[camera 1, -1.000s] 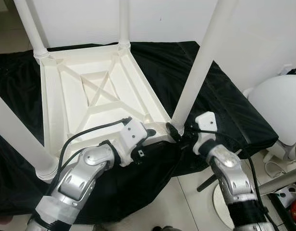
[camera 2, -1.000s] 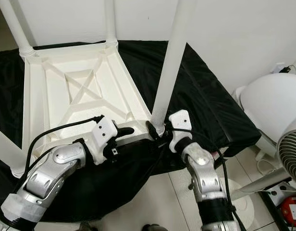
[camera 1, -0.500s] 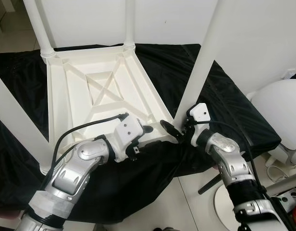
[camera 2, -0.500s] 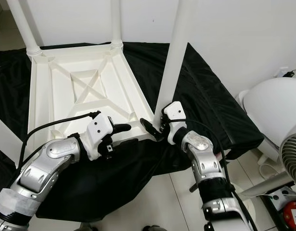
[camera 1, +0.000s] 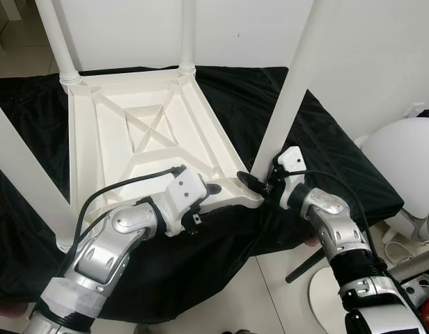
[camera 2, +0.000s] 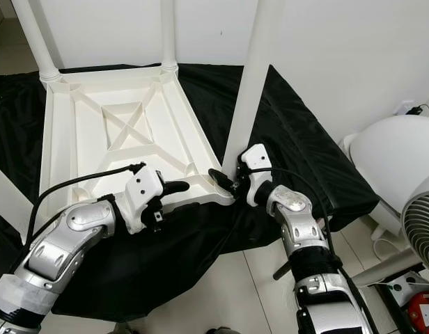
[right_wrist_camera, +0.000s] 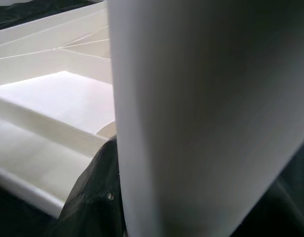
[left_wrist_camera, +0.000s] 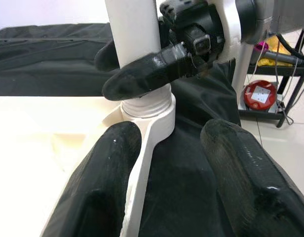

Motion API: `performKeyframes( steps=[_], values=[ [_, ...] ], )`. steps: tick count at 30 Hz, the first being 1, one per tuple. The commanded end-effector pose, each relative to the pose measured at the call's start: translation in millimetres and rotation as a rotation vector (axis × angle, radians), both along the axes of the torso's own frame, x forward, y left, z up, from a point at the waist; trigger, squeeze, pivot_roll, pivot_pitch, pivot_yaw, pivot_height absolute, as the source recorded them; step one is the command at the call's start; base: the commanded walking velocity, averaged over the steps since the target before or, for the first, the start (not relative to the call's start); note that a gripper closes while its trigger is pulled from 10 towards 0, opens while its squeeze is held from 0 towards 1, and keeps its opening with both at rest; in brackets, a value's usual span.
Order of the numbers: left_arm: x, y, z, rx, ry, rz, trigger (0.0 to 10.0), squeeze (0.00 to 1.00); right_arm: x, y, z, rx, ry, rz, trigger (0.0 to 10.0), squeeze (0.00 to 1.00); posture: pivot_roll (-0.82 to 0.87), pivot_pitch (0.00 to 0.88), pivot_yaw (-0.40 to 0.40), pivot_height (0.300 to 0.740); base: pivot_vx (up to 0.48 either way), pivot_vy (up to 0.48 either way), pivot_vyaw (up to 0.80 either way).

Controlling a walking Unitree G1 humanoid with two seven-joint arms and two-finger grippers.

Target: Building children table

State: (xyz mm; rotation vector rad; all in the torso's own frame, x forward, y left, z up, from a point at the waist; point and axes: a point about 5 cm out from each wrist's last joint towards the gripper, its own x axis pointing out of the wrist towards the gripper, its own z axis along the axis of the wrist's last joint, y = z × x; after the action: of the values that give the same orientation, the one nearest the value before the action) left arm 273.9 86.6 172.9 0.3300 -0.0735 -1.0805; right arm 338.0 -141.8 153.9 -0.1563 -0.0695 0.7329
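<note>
While the white table [camera 1: 145,139] lies upside down on the black cloth [camera 1: 326,153], the right gripper [camera 1: 255,186] hugs the near leg [camera 1: 287,111] low by its socket. The left gripper [camera 1: 213,189], fingers spread wide, straddles the table's near edge. It looks like light, stiff, smooth plastic (slippery, I'd guess), so low on the leg seems the best hold.

One white plastic children's table [camera 1: 141,142] lies upside down in the middle of the frame, and four white table legs [camera 1: 287,94] rise from its corners — two at the top, one at far left, one right of centre. One black cloth [camera 1: 326,149] spreads beneath it, and two grippers show in the lower half — the left gripper [camera 1: 213,189] and the right gripper [camera 1: 251,184]. At the right edge stand one white rounded appliance [camera 1: 402,156] and one fan [camera 2: 422,226], with one red object [camera 2: 425,306] in the lower right corner.
</note>
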Motion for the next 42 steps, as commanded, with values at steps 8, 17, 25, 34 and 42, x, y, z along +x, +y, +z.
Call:
performKeyframes(
  steps=[8,17,25,34,42],
  values=[
    [7.8,3.5,1,-0.003,-0.011,0.022,10.0,0.00,-9.2,15.4,-18,0.005,0.020,-0.159,10.0,0.00,0.03,0.071,-0.060,0.740,0.000,0.000,0.00],
    [12.9,14.2,1,-0.003,-0.012,0.074,10.0,0.00,-25.3,42.4,-20,0.145,0.031,-0.449,10.0,0.00,0.03,0.085,-0.051,0.740,0.000,0.000,0.00],
    [17.3,19.1,-1,0.005,-0.017,0.105,10.0,0.00,-28.9,58.5,-16,0.235,0.049,-0.597,10.0,0.00,0.02,0.093,-0.063,0.740,0.000,0.000,0.00],
    [20.6,22.5,-1,-0.004,-0.021,0.130,10.0,0.00,-36.6,57.8,-12,0.223,0.020,-0.568,10.0,1.00,0.02,0.082,-0.076,0.740,0.000,0.000,0.00],
    [18.4,17.0,3,-0.076,-0.018,0.160,10.0,0.00,-42.2,48.5,2,0.265,-0.026,-0.532,10.0,1.00,0.02,0.067,-0.082,0.740,0.000,0.000,0.00]
  ],
)
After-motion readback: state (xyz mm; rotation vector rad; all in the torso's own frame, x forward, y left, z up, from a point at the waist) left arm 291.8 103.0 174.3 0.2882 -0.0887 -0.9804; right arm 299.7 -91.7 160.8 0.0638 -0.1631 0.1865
